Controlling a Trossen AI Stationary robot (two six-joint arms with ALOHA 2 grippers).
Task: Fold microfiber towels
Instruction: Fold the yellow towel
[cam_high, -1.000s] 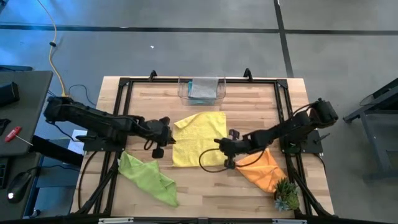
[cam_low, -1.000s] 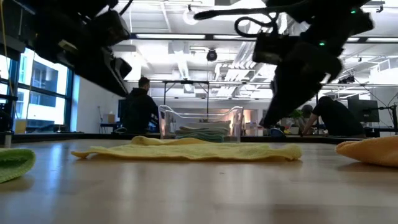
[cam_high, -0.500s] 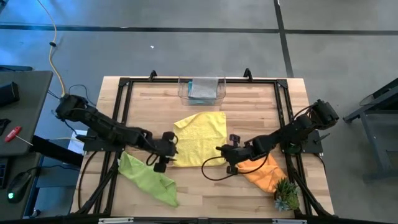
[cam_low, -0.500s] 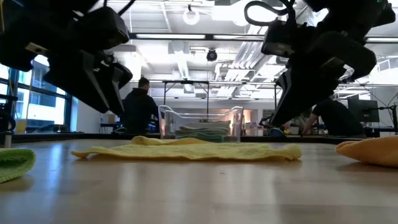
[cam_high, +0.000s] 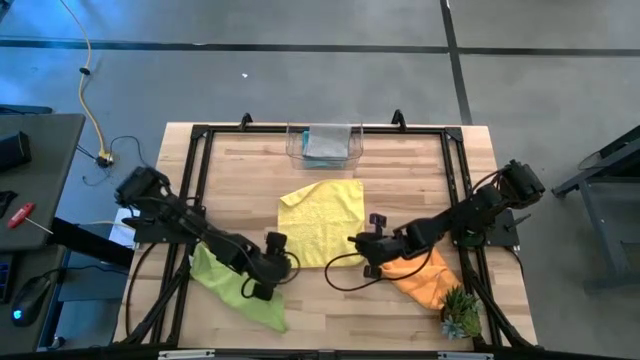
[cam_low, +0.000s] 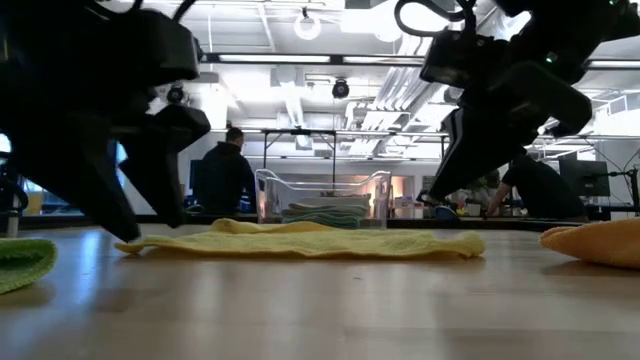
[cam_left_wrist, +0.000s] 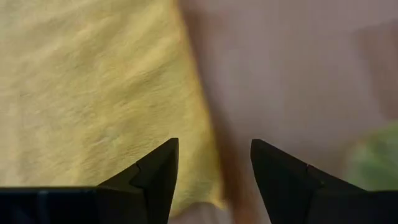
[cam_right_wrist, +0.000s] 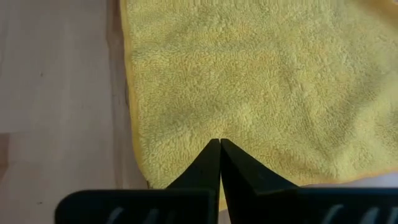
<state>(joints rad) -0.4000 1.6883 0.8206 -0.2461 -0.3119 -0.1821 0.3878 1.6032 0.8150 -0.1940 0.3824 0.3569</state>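
From above, the yellow towel (cam_high: 320, 223) lay flat mid-worktop (cam_high: 400, 160), the left tool (cam_high: 266, 268) at its near-left corner beside the lime green towel (cam_high: 232, 285) and the right tool (cam_high: 367, 252) at its near-right corner over the orange towel (cam_high: 425, 275). At table height the yellow towel (cam_low: 310, 241) stretched before a clear bin (cam_low: 322, 199). The left wrist view showed fingers (cam_left_wrist: 155, 177) spread over the towel's edge, the right wrist view fingers (cam_right_wrist: 214, 165) pressed together, pinching nothing
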